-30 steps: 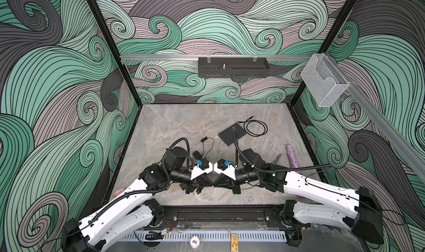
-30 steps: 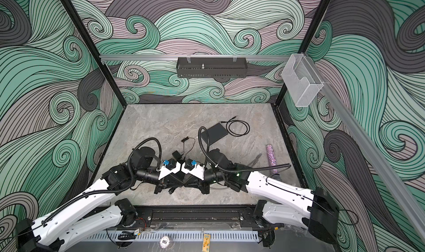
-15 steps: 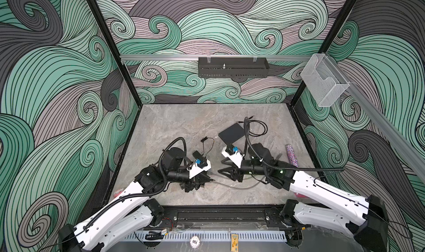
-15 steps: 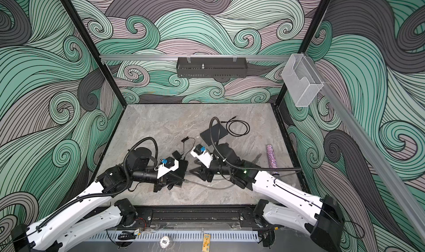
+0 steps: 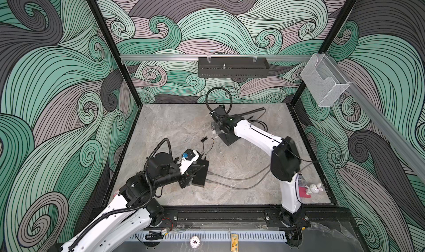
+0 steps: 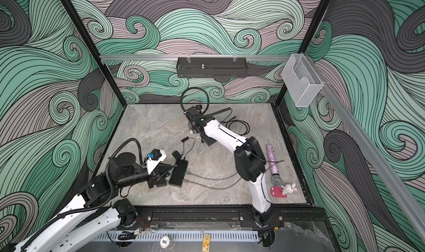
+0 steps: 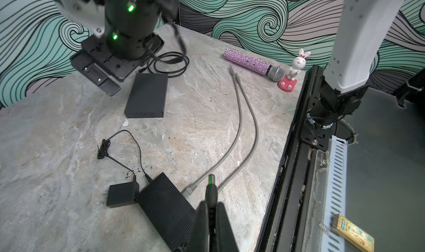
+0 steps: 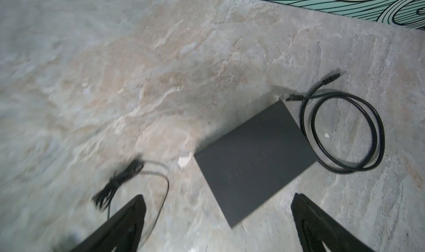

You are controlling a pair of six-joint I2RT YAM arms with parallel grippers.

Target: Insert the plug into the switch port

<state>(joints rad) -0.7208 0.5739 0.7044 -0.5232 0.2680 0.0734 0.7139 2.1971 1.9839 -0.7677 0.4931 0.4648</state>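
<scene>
1. Since the left claw (image 7: 211, 204) is clenched on the plug (image 7: 211, 189), a short black barrel poking out past its fingertips, we read the step in hand as line-up and push-in.
2. The switch (image 7: 165, 207), a ribbed black brick, lies flat on the counter (image 7: 57, 124) just below and ahead of that claw. In both top views it sits right at the fingertips; we cannot tell whether they touch it.
3. We cannot see the switch port itself in any view.
4. Two grey cables (image 7: 239, 124) are plugged into the side of the brick facing away from the left claw.
5. A thin black lead (image 7: 138, 147) from the small adapter (image 7: 122, 194) reaches the brick's corner beside the adapter; we cannot tell whether it is seated there.
6. The right claw (image 8: 218, 196) is released, jaws wide and empty. It hovers above the flat dark-grey box (image 8: 255, 152), well apart from the left claw, and that box is not the target.
7. To do this well, we'd locate the socket first, then turn the wrist until the barrel's axis lines up with it. Then stay low and push slow and straight.
8. The brick looks light and loose, so it will probably slide under the push. The free right claw could brace it from the opposite side.
9. Risks: the barrel may pivot in the fingers if it hits the rim off-centre, and the grey cables could snag.
</scene>
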